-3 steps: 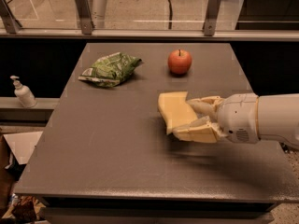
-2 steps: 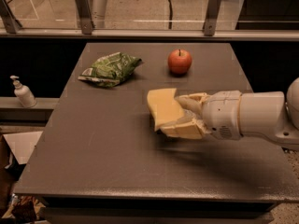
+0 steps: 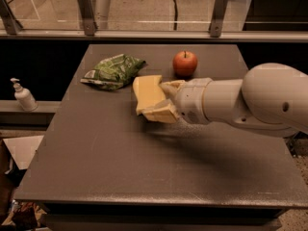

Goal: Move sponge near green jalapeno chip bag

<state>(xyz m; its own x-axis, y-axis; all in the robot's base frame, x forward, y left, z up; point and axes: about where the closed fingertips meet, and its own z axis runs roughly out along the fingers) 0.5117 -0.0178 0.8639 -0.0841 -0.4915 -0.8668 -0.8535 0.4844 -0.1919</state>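
Sponge point(image 3: 146, 91), clamped in the hand point(image 3: 162, 101), has travelled from well apart to just beside the green jalapeno chip bag point(image 3: 113, 70); release seems next

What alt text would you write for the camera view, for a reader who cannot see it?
A white robot arm reaches in from the right, its gripper clamped on a pale yellow foam sponge close beside a crumpled green foil chip bag. A red apple sits behind them on the dark grey table.
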